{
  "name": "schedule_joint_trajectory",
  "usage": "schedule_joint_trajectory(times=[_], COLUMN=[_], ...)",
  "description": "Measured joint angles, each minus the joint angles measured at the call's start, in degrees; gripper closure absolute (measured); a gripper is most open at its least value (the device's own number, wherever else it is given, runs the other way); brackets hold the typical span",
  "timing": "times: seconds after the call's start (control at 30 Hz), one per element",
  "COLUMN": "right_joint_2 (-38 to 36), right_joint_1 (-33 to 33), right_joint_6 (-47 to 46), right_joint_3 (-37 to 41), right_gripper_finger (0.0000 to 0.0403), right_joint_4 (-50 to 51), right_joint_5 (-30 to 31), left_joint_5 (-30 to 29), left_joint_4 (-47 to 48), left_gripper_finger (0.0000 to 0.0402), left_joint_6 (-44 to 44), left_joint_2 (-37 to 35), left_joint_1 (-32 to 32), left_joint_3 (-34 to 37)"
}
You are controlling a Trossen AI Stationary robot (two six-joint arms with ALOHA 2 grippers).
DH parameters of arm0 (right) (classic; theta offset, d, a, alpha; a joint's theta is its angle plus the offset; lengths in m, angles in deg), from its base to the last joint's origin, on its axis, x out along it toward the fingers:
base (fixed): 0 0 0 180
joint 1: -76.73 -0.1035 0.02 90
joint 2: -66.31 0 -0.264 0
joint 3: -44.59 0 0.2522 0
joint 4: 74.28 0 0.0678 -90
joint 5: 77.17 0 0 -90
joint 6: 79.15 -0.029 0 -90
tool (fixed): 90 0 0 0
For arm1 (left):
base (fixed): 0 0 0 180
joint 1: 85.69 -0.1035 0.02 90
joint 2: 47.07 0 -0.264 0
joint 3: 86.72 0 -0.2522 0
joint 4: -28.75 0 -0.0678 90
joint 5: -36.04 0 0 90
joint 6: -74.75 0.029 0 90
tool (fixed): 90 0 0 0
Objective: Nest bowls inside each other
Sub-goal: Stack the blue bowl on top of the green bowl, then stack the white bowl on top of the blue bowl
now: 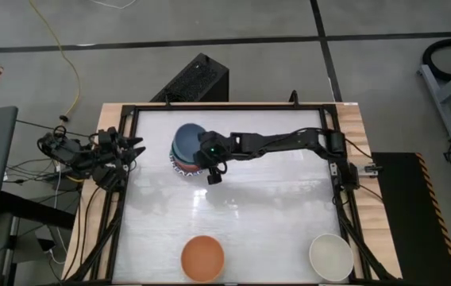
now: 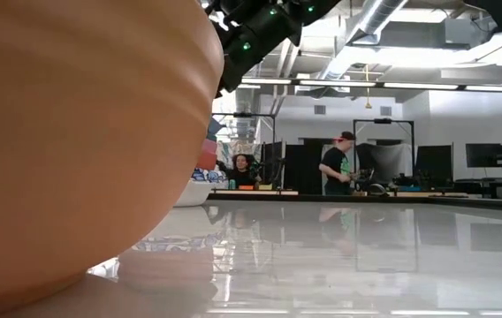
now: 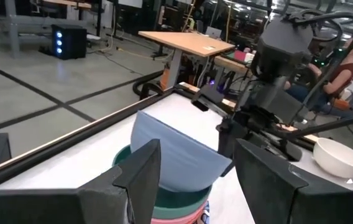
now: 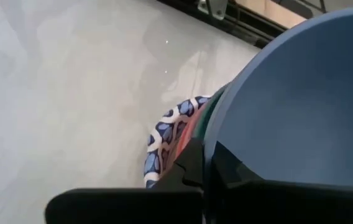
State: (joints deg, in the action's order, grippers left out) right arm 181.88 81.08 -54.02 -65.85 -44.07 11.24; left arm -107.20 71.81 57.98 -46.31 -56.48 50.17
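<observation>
A stack of bowls stands in a blue-and-white patterned bowl point(image 4: 164, 134) at the table's far left: a pink bowl point(image 3: 179, 218) low down, a dark green bowl point(image 3: 183, 200) above it, and a blue bowl point(image 1: 186, 141) tilted on top. My right gripper point(image 4: 209, 163) is shut on the blue bowl. An orange bowl point(image 1: 202, 258) and a cream bowl point(image 1: 331, 257) rest on their bases near the front edge. My left gripper point(image 3: 204, 180) waits open at the table's left edge, level and pointing at the stack. My right gripper has the blue bowl's rim point(image 4: 210, 140) on the side toward the table's right. One finger is inside the bowl and one finger point(image 4: 189, 163) outside. The fingers slant down from the right. The bowl is tilted, its lower part point(image 3: 183, 180) down in the dark green bowl.
A black frame point(image 1: 225, 106) runs round the white tabletop. The middle of the table between the stack and the two front bowls is bare. In the low view the orange bowl point(image 2: 74, 132) fills the left half. People stand in the room beyond the table.
</observation>
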Motion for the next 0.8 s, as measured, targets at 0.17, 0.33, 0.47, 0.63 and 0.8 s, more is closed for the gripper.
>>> schedule_joint_trajectory(times=[0.17,0.33,0.47,0.63,0.8], right_joint_2=[0.0,-0.02,-0.02,-0.02,-0.02], right_joint_1=[0.52,0.71,0.67,0.99,0.97], right_joint_6=[-2.44,-2.61,-2.33,-2.34,-2.67], right_joint_3=[-0.02,-0.02,-0.02,-0.02,-0.02], right_gripper_finger=[0.0367,0.0317,0.0293,0.0276,0.0269], right_joint_4=[-0.43,-0.37,-0.31,-0.17,-0.63], right_joint_5=[-0.04,-0.07,-0.09,-0.17,-0.17], left_joint_5=[-3.94,-5.92,-5.74,-6.02,-6.03], left_joint_4=[0.03,0.37,0.62,0.85,0.86], left_gripper_finger=[0.021,0.021,0.021,0.021,0.021], left_joint_6=[-0.77,-1.51,-1.31,-0.46,-1.58], left_joint_2=[0.0,0.0,0.0,0.0,0.0], left_joint_1=[0.0,0.0,0.01,0.01,0.0], left_joint_3=[0.0,0.0,0.0,0.0,0.0])
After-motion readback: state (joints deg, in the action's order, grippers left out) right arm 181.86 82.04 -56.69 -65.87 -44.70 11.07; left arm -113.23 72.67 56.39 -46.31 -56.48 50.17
